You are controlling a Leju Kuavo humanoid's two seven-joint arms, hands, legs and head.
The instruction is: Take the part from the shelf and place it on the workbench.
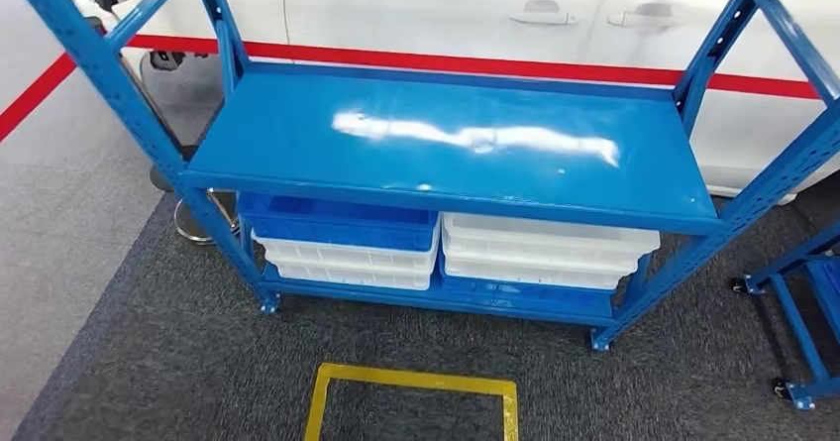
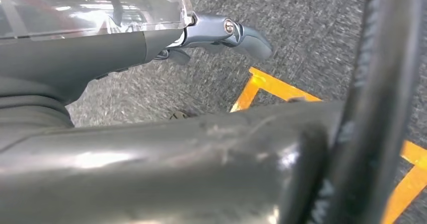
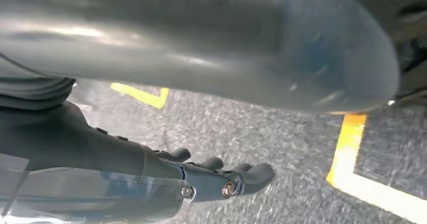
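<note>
While the head view looks down on the blue metal shelf [image 1: 451, 144], both hands hang low over the dark speckled carpet [image 1: 178, 362], well apart from it. The shelf's top board is glossy, flat and bare apart from white glare streaks, so I honestly can't tell where the part is. If it sits in one of the bins underneath, the top board hides it.

On the lower level there's a blue plastic crate [image 1: 337, 221] stacked on two white crates [image 1: 342, 261] on the left side, and two more white crates [image 1: 550, 248] beside them on the right. All are shallow, rectangular and ribbed along the rims. Their insides are cut off from sight.

The left hand [image 2: 221, 35] holds nothing. Its grey thumb sticks straight out and the darker fingers [image 2: 176, 55] are mostly tucked behind it, so how far they're spread is hard to make out. The right hand [image 3: 216, 176] has nothing in it either, and its fingers [image 3: 209, 162] are loosely extended with small gaps between them.

A yellow tape square [image 1: 411, 401] marks the carpet in front of the shelf. Behind the shelf there's a white car [image 1: 446, 10] with a red stripe, cut off at the top. A second blue frame on wheels [image 1: 802, 322] pokes in at the right edge.
</note>
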